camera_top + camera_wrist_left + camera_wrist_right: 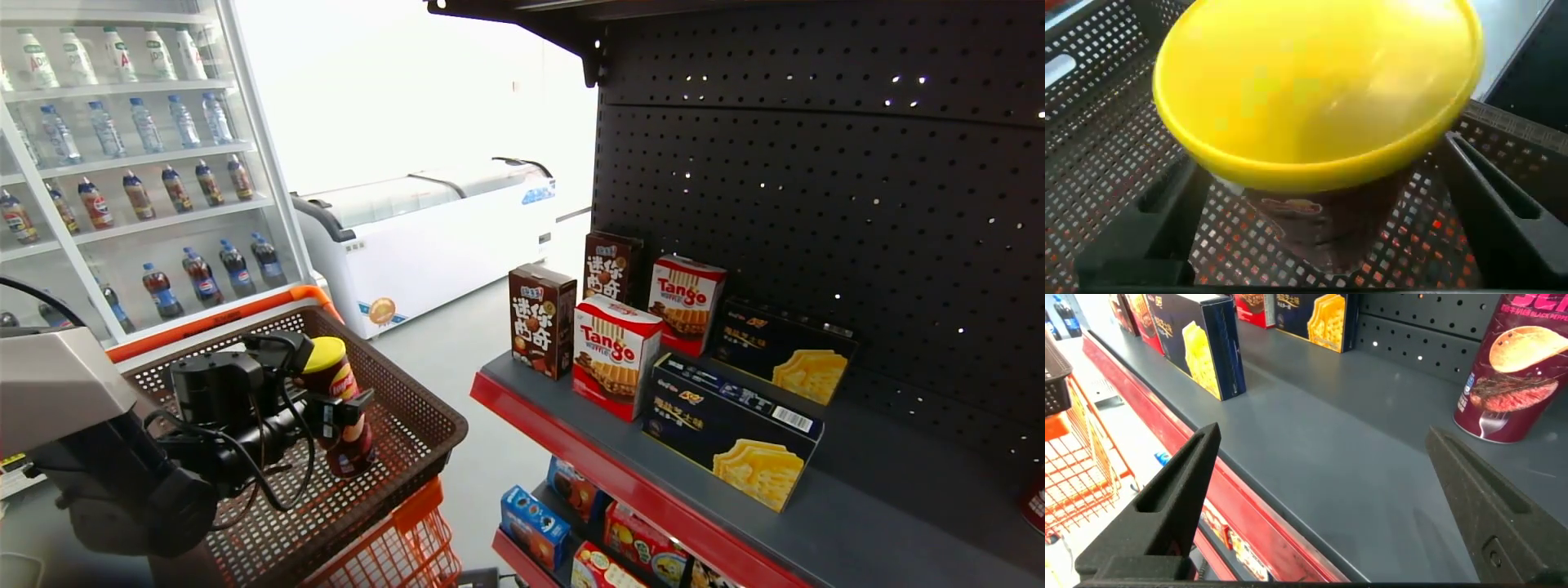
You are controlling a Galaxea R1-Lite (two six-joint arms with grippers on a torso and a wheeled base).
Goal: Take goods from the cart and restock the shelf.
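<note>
While our left jaws sit open around a yellow-lidded can (pixel 339 404) upright inside the cart (pixel 408 408), though we cannot tell whether it touches the mesh floor, our right jaws hang spread apart over a bare stretch of the shelf (pixel 1323 457), near a maroon can (pixel 1515 371) standing there, with snack boxes (pixel 614 355) lined up farther along

left tool (pixel 347 412) sits open around a can (pixel 329 363), apparently at its middle; right tool (pixel 1323 437) gapes wide.
</note>
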